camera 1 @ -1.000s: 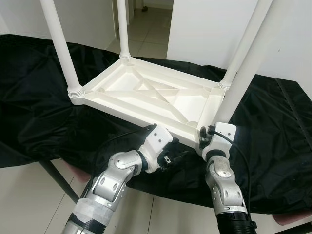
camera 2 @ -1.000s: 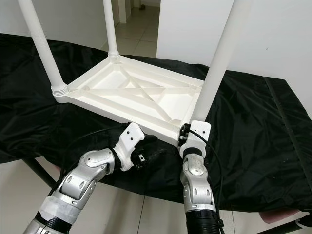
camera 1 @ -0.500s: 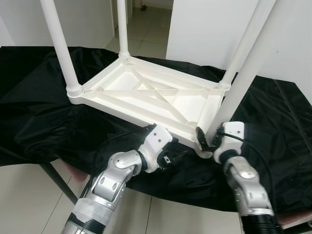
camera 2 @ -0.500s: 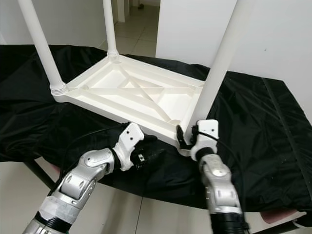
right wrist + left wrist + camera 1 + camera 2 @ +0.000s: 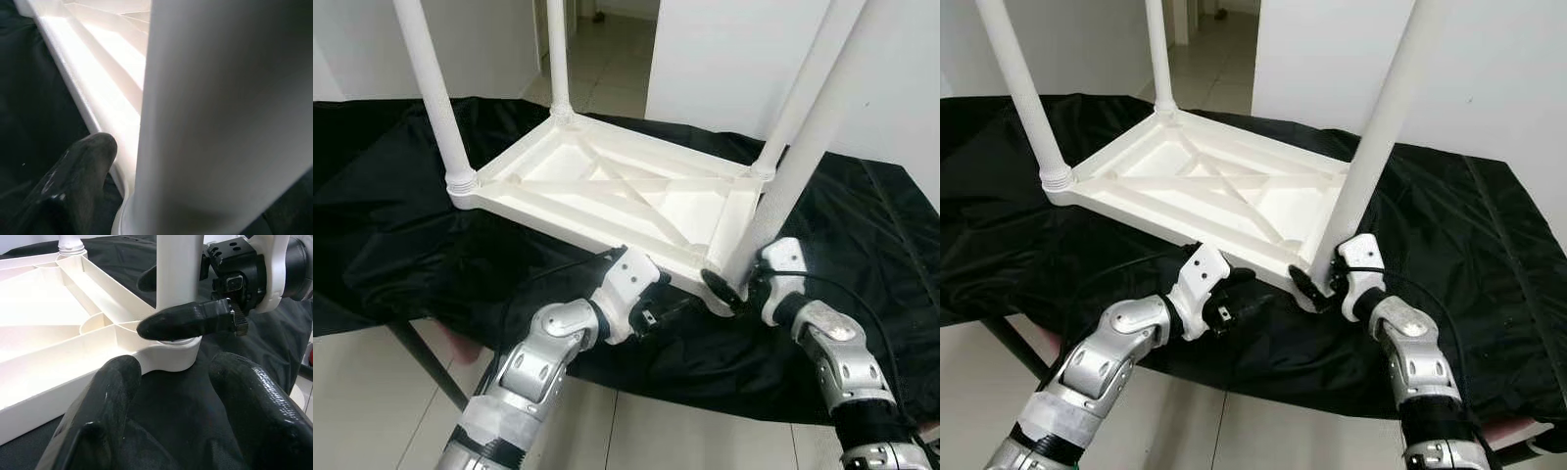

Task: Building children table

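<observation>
1. One white plastic children's table (image 5: 607,191) lies upside down on a worktop covered with black cloth (image 5: 401,235); its ribbed underside faces up.
2. Four white legs stand up from the corners. The near-right leg (image 5: 793,166) sits in its corner socket at the table's front edge.
3. Right gripper (image 5: 736,284) is at the base of that near-right leg. Jaws straddle the leg just above the socket: one black finger (image 5: 188,320) lies across the near face of the leg, the other shows behind it. Jaws open around the leg, not gripping it.
4. Left gripper (image 5: 671,305) hovers low over the black cloth, just in front of the table's front edge and left of the same corner. Jaws parted moderately, holding nothing; in the left wrist view its fingers (image 5: 102,401) point at the socket, apart from it.
5. Beyond the worktop: tiled floor (image 5: 607,49) and a white wall (image 5: 724,59).
</observation>
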`<state>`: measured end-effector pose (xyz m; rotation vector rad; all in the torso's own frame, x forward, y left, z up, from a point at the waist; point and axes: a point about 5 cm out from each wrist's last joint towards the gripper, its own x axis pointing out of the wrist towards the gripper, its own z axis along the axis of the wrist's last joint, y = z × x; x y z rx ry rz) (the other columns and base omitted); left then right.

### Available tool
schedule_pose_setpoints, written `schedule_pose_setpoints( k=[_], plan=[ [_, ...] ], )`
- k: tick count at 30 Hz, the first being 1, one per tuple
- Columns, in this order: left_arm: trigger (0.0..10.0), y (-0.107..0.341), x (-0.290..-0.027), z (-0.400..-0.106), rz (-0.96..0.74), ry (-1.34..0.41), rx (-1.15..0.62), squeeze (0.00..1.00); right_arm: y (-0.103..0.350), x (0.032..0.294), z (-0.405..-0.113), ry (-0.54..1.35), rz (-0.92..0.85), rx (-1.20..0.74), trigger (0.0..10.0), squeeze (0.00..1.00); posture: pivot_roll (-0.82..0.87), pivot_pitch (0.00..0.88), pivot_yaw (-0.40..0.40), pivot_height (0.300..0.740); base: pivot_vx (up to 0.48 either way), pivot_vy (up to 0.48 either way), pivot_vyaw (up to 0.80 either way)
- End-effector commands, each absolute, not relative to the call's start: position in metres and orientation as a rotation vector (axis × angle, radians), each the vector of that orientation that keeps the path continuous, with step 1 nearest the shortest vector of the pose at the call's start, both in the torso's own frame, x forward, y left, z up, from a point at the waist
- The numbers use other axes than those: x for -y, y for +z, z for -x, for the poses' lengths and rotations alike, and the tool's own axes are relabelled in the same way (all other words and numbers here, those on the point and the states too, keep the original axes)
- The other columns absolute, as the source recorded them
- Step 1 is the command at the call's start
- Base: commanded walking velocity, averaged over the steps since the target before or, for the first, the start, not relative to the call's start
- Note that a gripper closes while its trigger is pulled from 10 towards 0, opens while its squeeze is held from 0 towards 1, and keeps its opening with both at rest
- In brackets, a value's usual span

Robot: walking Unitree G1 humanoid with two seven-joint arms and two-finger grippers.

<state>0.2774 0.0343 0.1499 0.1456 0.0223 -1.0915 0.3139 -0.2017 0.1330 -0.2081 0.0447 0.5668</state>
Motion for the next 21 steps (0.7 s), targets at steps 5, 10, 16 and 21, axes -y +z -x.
schedule_pose_setpoints(
  k=[5,10,16,21],
  plan=[
    [10.0,0.152,-0.033,-0.278,-0.144,-1.092,-0.020,0.00,0.129,0.198,-0.326,0.661,0.215,-0.081,10.0,0.00,-0.02,0.000,-0.073,0.740,0.000,0.000,0.00],
    [10.0,0.153,-0.035,-0.279,-0.138,-1.074,-0.020,0.00,0.123,0.203,-0.326,0.666,0.211,-0.107,0.0,0.00,-0.01,0.000,-0.080,0.740,0.000,0.000,0.00],
    [10.0,0.154,-0.036,-0.278,-0.135,-1.068,-0.021,0.00,0.121,0.206,-0.323,0.670,0.190,-0.117,0.0,0.00,-0.01,0.000,-0.084,0.740,0.000,0.000,0.00],
    [10.0,0.154,-0.035,-0.278,-0.132,-1.068,-0.022,0.00,0.118,0.209,-0.320,0.649,0.160,-0.113,0.0,0.00,-0.01,0.000,-0.085,0.740,0.000,0.000,0.00]
  ],
)
